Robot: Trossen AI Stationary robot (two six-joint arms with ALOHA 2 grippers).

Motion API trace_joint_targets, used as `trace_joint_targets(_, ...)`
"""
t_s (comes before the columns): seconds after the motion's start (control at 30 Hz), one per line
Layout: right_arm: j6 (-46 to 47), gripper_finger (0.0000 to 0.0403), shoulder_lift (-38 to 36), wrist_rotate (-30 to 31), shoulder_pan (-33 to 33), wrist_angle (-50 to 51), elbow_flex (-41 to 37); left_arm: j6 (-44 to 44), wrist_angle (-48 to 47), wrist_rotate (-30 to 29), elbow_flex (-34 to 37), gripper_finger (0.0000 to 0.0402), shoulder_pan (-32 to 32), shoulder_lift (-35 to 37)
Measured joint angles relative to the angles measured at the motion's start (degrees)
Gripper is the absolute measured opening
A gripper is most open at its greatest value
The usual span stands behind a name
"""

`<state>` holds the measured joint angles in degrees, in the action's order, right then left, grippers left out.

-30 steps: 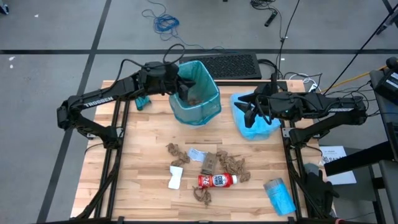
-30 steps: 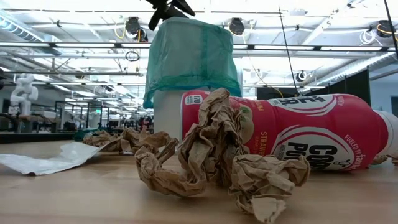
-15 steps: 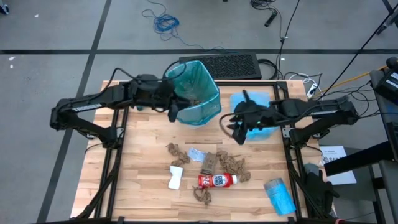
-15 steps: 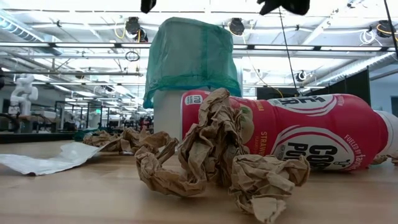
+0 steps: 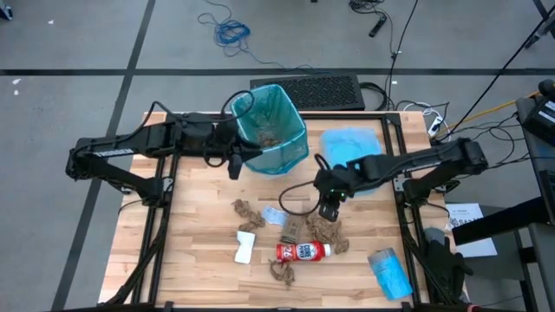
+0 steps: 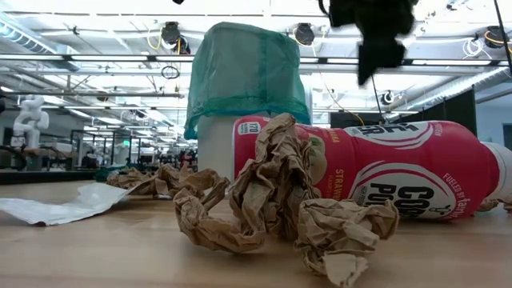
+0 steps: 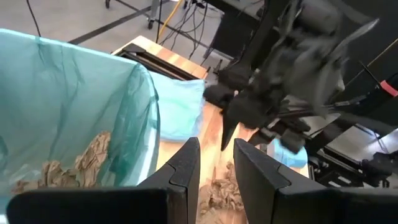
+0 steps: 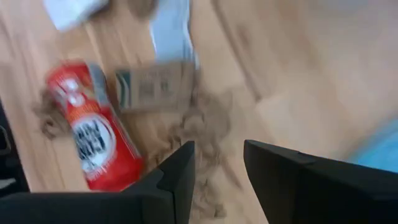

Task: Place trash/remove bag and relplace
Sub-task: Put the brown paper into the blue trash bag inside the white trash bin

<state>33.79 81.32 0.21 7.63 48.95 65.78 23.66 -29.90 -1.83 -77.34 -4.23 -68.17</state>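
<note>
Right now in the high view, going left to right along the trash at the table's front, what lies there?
White packet → red-and-white bottle → blue roll near the table's right edge.

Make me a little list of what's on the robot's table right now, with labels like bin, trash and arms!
bin: trash bin with a teal bag, upright at the table's far side, brown paper already inside
trash on table: crumpled paper wads, red-and-white bottle lying on its side, white packet, pale blue scrap
left gripper: beside the bin, empty, fingers apart
right gripper: above the paper wads, empty, fingers apart
extras: blue bag pile right of the bin
</note>
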Motion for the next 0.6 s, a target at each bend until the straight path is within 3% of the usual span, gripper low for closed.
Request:
trace_joint_targets(0.23, 8.6, 0.0130, -1.2, -8.0, 0.5, -20.8, -12.9, 0.0, 0.0, -0.1, 0.0, 0.0094, 0.4, 0.0)
trace_joint_targets(0.6, 7.2, 0.0130, 0.1, -7.4, -0.2, -22.7, -16.4, 0.0, 0.0, -0.1, 0.0, 0.0094, 0.4, 0.0)
